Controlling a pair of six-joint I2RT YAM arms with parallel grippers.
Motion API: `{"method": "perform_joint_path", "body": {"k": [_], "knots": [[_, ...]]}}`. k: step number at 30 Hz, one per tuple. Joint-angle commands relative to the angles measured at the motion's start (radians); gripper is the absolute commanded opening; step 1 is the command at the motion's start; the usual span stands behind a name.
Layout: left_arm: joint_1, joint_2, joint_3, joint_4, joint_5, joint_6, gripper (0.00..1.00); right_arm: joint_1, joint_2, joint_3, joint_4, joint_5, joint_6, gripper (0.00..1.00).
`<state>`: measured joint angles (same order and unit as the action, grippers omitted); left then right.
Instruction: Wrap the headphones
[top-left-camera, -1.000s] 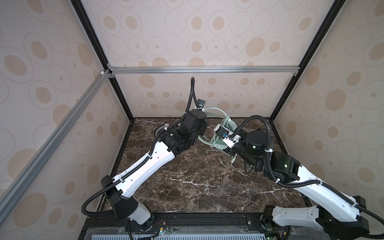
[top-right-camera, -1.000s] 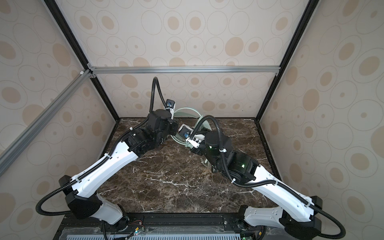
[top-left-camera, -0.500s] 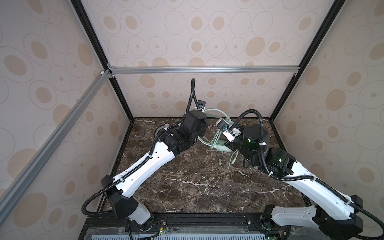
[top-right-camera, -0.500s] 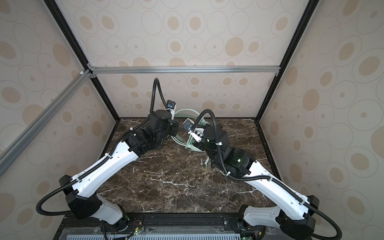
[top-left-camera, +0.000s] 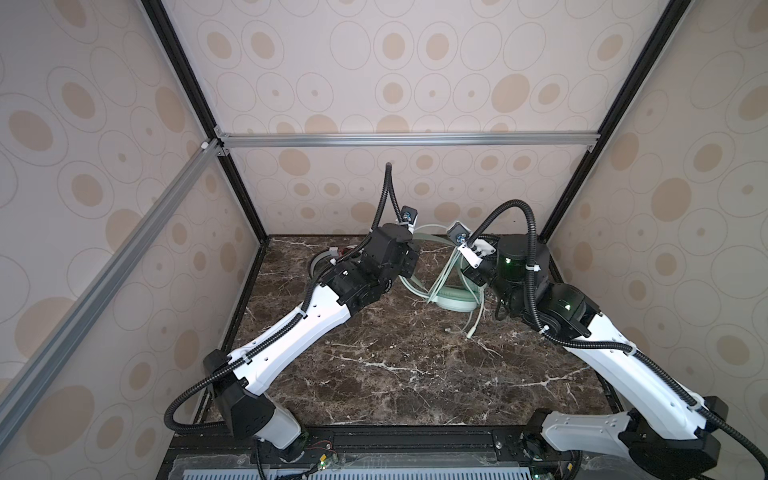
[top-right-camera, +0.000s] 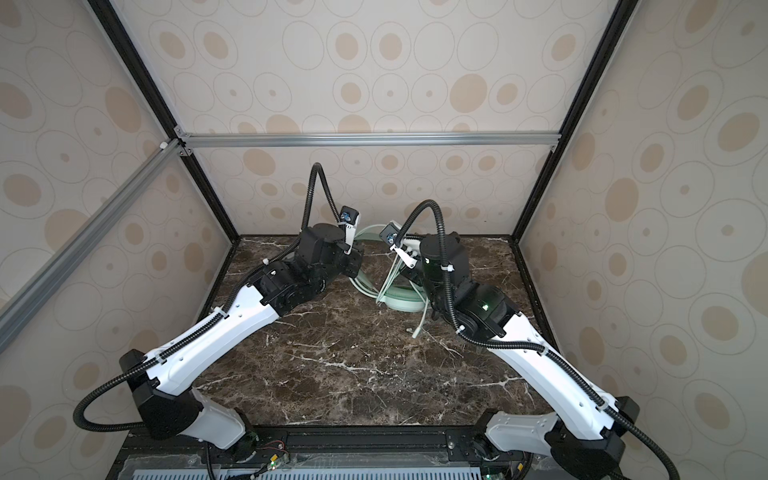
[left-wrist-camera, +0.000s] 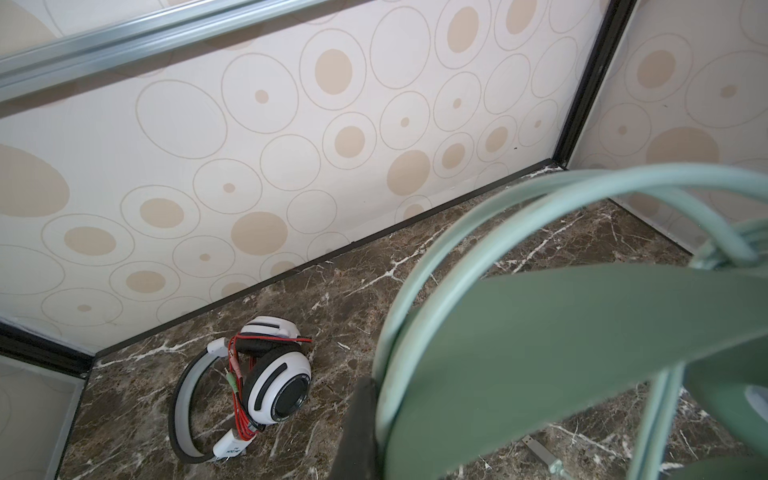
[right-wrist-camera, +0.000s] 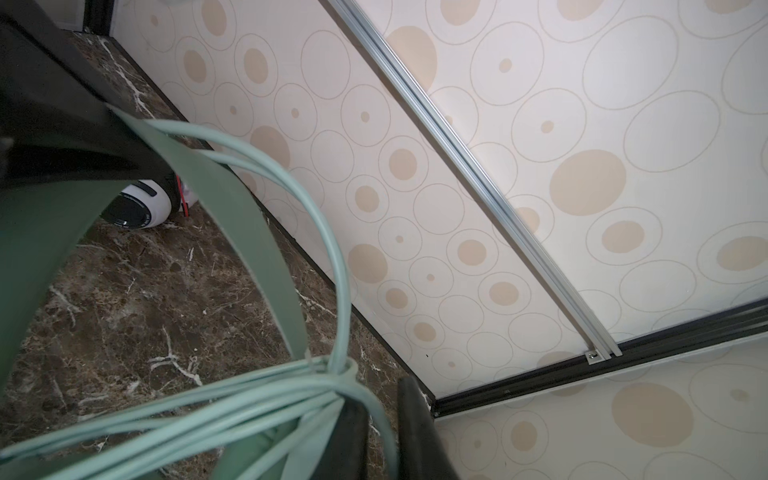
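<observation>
Jaws pinching the mint-green headset's band, left gripper steadies it at the table's back. Right gripper is slightly parted around the cable coils. Mid-wrap, I'd say, and the plug end wants tucking next.

Layout: headset between left gripper and right gripper, second headset off in the back corner.

Headset's band sits in the left gripper's jaws and arches up between the two grippers. One cup is down on the table just below the right gripper. Cable bunches right at the right gripper's fingers, with the loose end trailing on the table in front of it. Second headset lies on the table behind the left gripper on its outer side, near the back wall, well apart from the first.
</observation>
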<state>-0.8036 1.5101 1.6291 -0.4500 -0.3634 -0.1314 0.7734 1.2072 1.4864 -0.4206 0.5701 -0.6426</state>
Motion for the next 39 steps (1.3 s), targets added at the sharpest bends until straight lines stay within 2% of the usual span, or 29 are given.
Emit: {"method": "perform_joint_path", "body": {"k": [1, 4, 9, 14, 16, 20, 21, 24, 27, 29, 33, 39], "knots": [[0.006, -0.072, -0.001, 0.056, 0.024, 0.023, 0.0, -0.024, 0.003, 0.038, 0.037, 0.001, -0.029, 0.17], [0.007, -0.087, -0.015, 0.064, 0.031, 0.021, 0.0, -0.07, 0.003, 0.03, 0.033, -0.016, 0.001, 0.17], [0.007, -0.117, -0.046, 0.107, 0.066, 0.02, 0.0, -0.168, -0.01, 0.013, 0.016, -0.102, 0.122, 0.17], [0.009, -0.125, -0.048, 0.118, 0.092, 0.016, 0.0, -0.207, -0.028, -0.045, 0.027, -0.17, 0.212, 0.17], [0.016, -0.121, -0.034, 0.105, 0.105, 0.001, 0.0, -0.229, -0.049, -0.076, 0.041, -0.23, 0.248, 0.26], [0.056, -0.125, -0.015, 0.105, 0.205, -0.059, 0.0, -0.348, -0.097, -0.126, 0.055, -0.426, 0.35, 0.55], [0.066, -0.125, -0.009, 0.102, 0.223, -0.073, 0.0, -0.382, -0.105, -0.132, 0.051, -0.474, 0.368, 0.6], [0.085, -0.132, 0.006, 0.094, 0.261, -0.094, 0.0, -0.479, -0.131, -0.171, 0.067, -0.601, 0.411, 0.66], [0.102, -0.14, 0.024, 0.085, 0.295, -0.102, 0.0, -0.599, -0.175, -0.259, 0.145, -0.799, 0.476, 0.7], [0.106, -0.141, 0.037, 0.078, 0.31, -0.101, 0.0, -0.639, -0.198, -0.324, 0.196, -0.91, 0.483, 0.73], [0.117, -0.149, 0.057, 0.075, 0.341, -0.102, 0.0, -0.64, -0.206, -0.399, 0.233, -1.019, 0.474, 0.76], [0.126, -0.126, 0.136, 0.04, 0.373, -0.102, 0.0, -0.64, -0.204, -0.498, 0.354, -1.173, 0.59, 0.81]]}}
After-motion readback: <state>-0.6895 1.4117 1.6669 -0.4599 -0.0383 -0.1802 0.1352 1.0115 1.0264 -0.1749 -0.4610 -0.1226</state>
